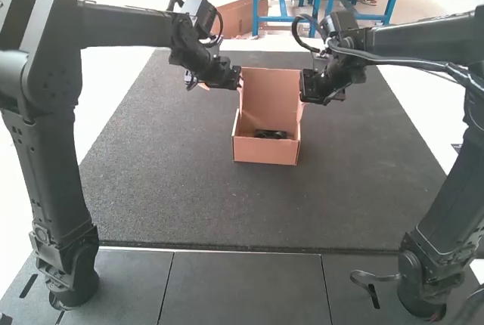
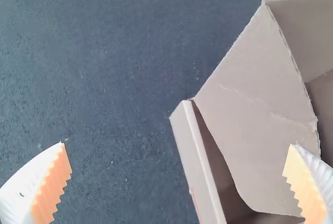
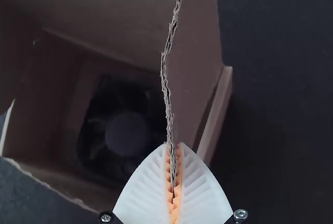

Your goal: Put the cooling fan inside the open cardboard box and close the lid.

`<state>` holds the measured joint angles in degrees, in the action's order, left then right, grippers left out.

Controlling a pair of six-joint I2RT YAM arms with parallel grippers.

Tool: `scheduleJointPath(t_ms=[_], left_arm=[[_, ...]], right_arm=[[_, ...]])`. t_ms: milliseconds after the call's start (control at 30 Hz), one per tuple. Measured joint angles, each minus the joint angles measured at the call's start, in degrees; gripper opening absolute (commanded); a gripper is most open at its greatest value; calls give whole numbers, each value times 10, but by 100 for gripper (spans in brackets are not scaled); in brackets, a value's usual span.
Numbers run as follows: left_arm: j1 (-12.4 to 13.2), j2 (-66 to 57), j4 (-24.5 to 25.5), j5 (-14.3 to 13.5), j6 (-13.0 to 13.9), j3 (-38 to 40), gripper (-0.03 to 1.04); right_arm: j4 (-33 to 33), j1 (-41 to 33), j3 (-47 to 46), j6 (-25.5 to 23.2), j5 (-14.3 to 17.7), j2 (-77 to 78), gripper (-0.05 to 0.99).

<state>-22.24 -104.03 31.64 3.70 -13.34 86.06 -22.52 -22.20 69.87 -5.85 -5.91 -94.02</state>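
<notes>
Cardboard like this is probably light, stiff along its folds yet easily creased, so the free edge of the lid looks the sensible place to grip (thin enough for a pinch). Left of centre in the high view, the left gripper hangs spread wide beside the cardboard box, holding nothing. The cooling fan lies on the box floor, mid-frame. Right of it, the right gripper is clenched on the lid's right-hand edge.
</notes>
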Motion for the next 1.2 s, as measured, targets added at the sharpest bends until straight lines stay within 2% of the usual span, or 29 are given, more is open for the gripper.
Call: scheduleJointPath(t_ms=[667, 833, 1200], left_arm=[[-1, 22, -17, 24, -13, -48, 97], [-9, 37, -30, 28, -14, -76, 97], [-19, 75, -40, 33, -17, -130, 97]], right_arm=[[103, -37, -75, -17, 78, 1, -1], [125, -42, -102, -17, 88, 13, -1], [130, -59, -132, -21, 90, 38, -1]])
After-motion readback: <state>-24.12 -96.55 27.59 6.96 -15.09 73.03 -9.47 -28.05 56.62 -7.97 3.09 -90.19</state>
